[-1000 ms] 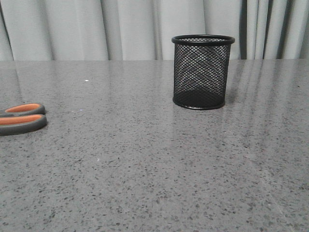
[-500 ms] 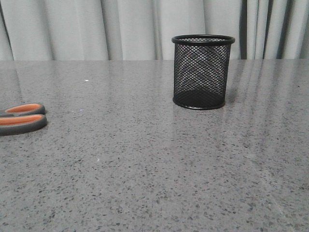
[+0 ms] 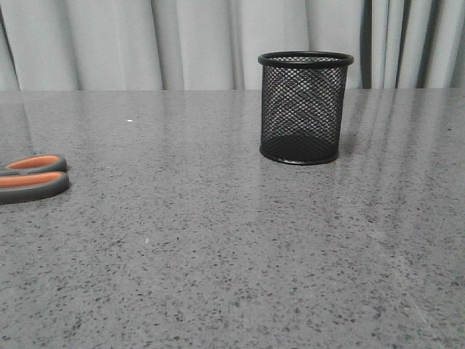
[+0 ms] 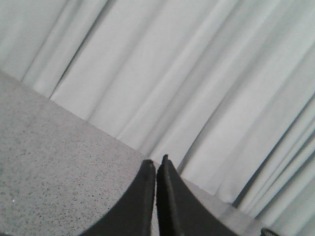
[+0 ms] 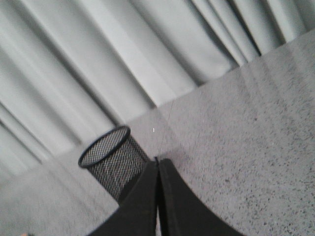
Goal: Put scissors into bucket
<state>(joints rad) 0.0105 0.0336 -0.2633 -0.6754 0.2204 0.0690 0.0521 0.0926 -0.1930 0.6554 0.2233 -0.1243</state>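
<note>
The scissors point(image 3: 33, 177) lie flat at the table's left edge in the front view; only their dark grey, orange-lined loop handles show, the blades are cut off by the frame. The bucket point(image 3: 305, 107), a black wire-mesh cup, stands upright right of centre toward the back; the right wrist view has the bucket point(image 5: 110, 160) too, just beyond the fingertips. My left gripper point(image 4: 156, 163) is shut with nothing in it, held above the table and facing the curtain. My right gripper point(image 5: 157, 161) is shut and empty as well. Neither arm appears in the front view.
A pale pleated curtain point(image 3: 182, 43) hangs behind the table's far edge. The speckled grey tabletop point(image 3: 218, 254) stretches between the scissors and the bucket.
</note>
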